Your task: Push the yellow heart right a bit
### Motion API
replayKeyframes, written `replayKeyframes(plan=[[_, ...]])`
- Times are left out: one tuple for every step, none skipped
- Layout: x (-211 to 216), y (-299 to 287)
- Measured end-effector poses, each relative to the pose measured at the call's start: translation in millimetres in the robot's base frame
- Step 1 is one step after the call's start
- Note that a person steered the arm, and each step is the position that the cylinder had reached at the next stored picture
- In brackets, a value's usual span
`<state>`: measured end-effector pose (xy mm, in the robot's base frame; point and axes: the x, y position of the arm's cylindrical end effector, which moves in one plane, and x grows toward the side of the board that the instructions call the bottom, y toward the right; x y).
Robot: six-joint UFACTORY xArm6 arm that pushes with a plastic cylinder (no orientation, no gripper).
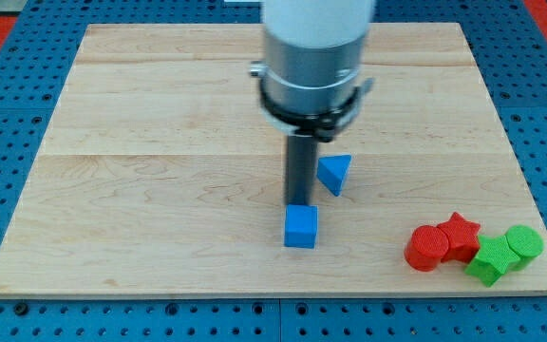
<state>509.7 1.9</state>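
No yellow heart shows anywhere in the camera view; the arm's wide body may hide it. My tip [299,203] is near the board's middle, right at the top edge of a blue cube [301,227], touching it or just behind it. A blue triangle [335,174] lies close to the rod's right side.
A red cylinder [427,247], a red star [459,233], a green star [490,258] and a green cylinder [523,242] cluster at the bottom right of the wooden board [141,190]. The board's bottom edge is just below them.
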Motion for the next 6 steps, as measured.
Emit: replayKeyframes(plan=[[-90, -34], [-134, -65], [-164, -116], [-177, -84], [-151, -42], [-134, -22]])
